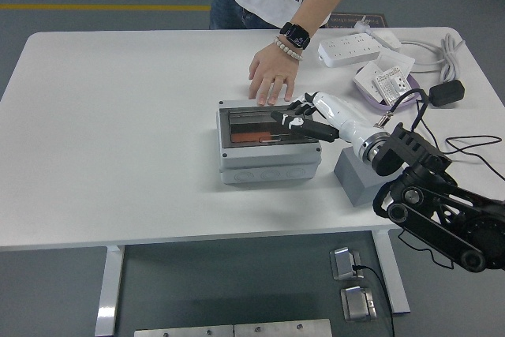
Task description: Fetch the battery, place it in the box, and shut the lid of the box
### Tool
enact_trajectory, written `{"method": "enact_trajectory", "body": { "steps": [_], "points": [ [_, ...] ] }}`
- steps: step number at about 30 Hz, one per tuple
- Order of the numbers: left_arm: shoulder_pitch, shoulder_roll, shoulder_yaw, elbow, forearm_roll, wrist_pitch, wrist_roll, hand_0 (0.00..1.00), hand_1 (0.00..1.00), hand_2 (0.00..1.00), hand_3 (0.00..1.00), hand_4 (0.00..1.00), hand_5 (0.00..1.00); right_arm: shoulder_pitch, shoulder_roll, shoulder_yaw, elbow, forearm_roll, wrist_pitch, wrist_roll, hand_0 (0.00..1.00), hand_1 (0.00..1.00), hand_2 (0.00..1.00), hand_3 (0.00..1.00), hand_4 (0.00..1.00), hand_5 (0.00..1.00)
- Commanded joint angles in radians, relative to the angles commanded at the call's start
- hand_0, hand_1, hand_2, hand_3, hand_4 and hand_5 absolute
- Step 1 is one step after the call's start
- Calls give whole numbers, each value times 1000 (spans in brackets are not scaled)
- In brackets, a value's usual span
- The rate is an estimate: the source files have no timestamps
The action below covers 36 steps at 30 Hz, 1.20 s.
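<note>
I have the white table [118, 155] filling most of my view, with a person standing at its far side, one hand [272, 79] pressed flat on the tabletop just behind the box. The robot's right arm [430, 199] comes in from the lower right; the left arm is out of my view.

The grey box [268, 151] sits near the middle of the table. Its tinted lid [264, 125] lies down nearly flat over the opening, so the closing looks almost finished to me. Through the lid I can make out an orange shape, the battery [251, 137], lying inside the box toward its left half, so fetching and placing read as done.

My right hand [304, 118] rests over the right part of the lid, fingers [286, 117] extended forward and pressed low against it, gripping nothing. From this angle I cannot be sure the lid has latched all the way along its right edge; it may want a last firm push.

A grey block [357, 177] stands just right of the box, under my forearm. Farther back right are a power strip [349, 50] and cables [458, 144].

What is left, as I judge it: seat the lid fully, then lift the hand clear.
</note>
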Motion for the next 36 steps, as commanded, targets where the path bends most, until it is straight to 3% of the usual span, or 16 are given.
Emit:
{"method": "enact_trajectory", "body": {
  "steps": [8,12,21,22,25,27,28,33,34,36],
  "points": [
    [2,-1,0,0,1,0,0,397,565,511,481,2,2,-65,2,137,5,-19,6,11,874,709,708,720,912,998],
    [4,-4,-2,0,3,0,1,398,566,512,482,2,2,-131,3,234,13,-13,15,54,869,708,705,719,912,998],
    [12,-9,-9,0,8,2,0,398,565,512,481,2,2,-295,-23,460,22,104,-168,280,857,700,703,714,912,998],
    [13,-8,-10,0,9,3,0,397,565,511,482,2,2,-311,-25,483,19,126,-190,305,727,630,668,679,915,998],
    [14,-8,-11,0,13,3,0,397,565,511,482,2,2,-348,-24,549,3,190,-240,385,727,630,668,679,915,998],
    [12,-6,-10,0,13,2,0,397,565,511,482,2,2,-370,-16,591,-10,237,-257,437,727,630,668,679,915,998],
    [12,-6,-10,0,13,2,-1,397,565,512,481,2,2,-377,-13,609,-16,257,-262,458,597,543,617,664,912,998],
    [8,-2,-8,0,16,1,-2,397,565,512,481,2,2,-405,8,665,-56,373,-262,567,597,543,617,664,912,998],
    [8,-1,-7,0,17,1,-2,397,564,511,481,2,2,-408,12,672,-64,397,-258,587,569,517,598,652,890,929],
    [9,1,-8,0,20,0,-2,397,564,511,481,2,2,-411,21,683,-81,445,-246,625,569,517,598,652,890,929]
  ]
}}
